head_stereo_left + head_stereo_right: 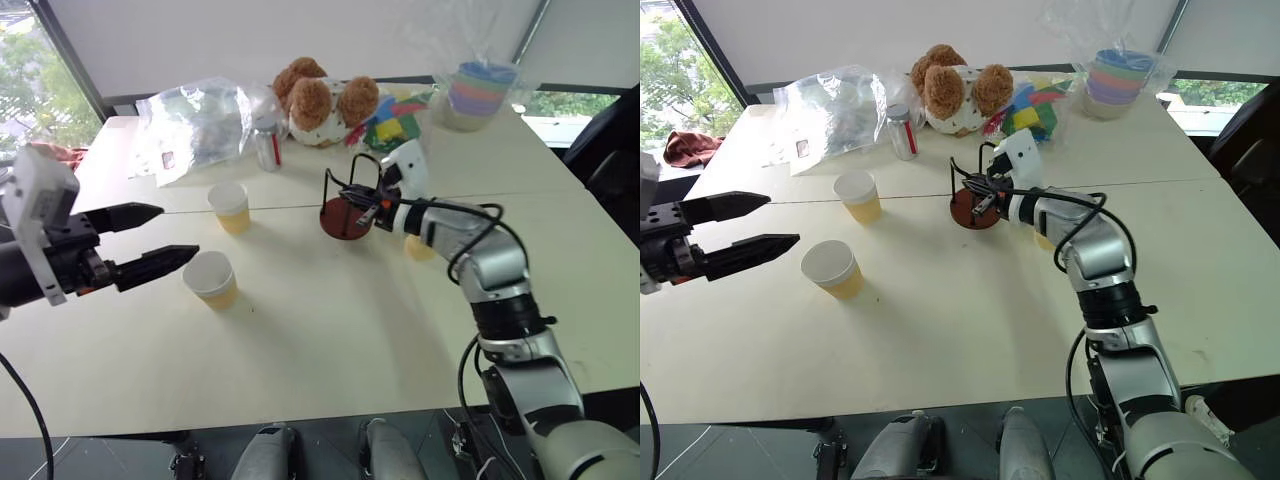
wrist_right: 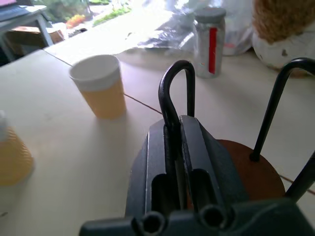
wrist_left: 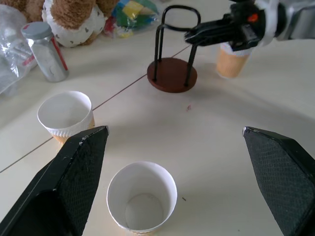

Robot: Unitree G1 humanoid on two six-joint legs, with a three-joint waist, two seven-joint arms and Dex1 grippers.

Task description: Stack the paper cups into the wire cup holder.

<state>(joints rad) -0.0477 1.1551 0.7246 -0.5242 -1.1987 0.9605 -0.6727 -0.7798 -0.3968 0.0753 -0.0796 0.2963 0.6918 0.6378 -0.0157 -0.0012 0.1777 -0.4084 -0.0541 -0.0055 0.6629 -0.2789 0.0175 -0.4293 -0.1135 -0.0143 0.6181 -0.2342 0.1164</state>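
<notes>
The wire cup holder point(image 1: 345, 218), black loops on a round red-brown base, stands mid-table. My right gripper point(image 2: 174, 132) is shut on one of its wire loops point(image 2: 175, 83), reaching in level from the right. Two paper cups stand upright to the left of it: one farther back point(image 1: 229, 207) and one nearer point(image 1: 211, 278). Another paper cup point(image 3: 231, 61) stands behind the right wrist, partly hidden. My left gripper point(image 1: 175, 232) hovers open at the left, fingers pointing toward the nearer cup, nothing between them.
A teddy bear point(image 1: 320, 100), a metal can point(image 1: 267, 145), a clear plastic bag point(image 1: 195, 125), colourful blocks point(image 1: 392, 127) and pastel bowls in plastic point(image 1: 480, 92) line the far side. A seam point(image 1: 280, 208) crosses the table. A dark chair point(image 1: 610, 150) stands at the right.
</notes>
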